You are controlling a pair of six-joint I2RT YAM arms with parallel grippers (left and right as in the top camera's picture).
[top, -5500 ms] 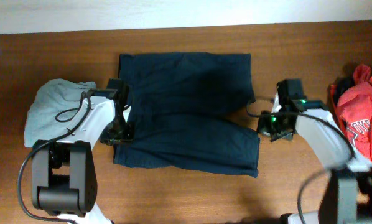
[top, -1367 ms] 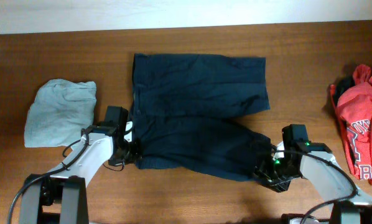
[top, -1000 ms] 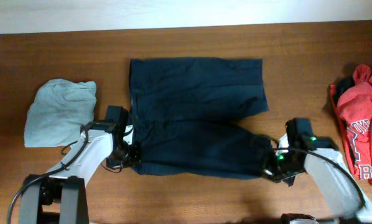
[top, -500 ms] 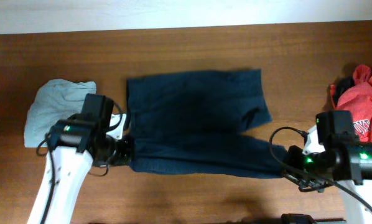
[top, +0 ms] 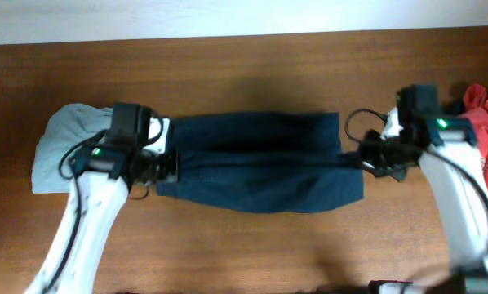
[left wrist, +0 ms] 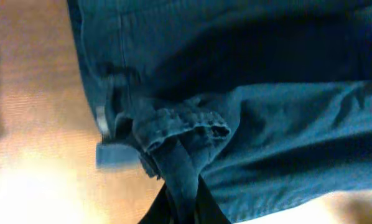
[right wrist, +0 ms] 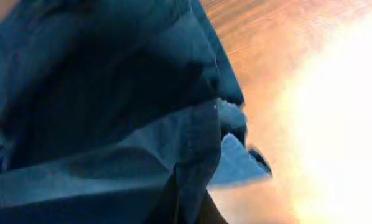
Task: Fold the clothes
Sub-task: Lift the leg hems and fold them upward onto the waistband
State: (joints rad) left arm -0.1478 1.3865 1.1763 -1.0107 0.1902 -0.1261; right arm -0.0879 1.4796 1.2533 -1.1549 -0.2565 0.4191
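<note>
Though fabric hides the grip, left tool (top: pixel 167 167) and right tool (top: pixel 361 157) clench navy shorts (top: pixel 260 170).

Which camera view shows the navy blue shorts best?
The overhead view: the whole navy blue shorts appear, stretched between the left gripper and the right gripper. Each wrist view shows only a pinched edge and nearby folds, close up.

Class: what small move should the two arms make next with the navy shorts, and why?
Probably carry both ends slightly farther toward the far side, then lower them. The left gripper and right gripper each pinch an end of the navy shorts, stretched between them and only partly doubled over.
</note>
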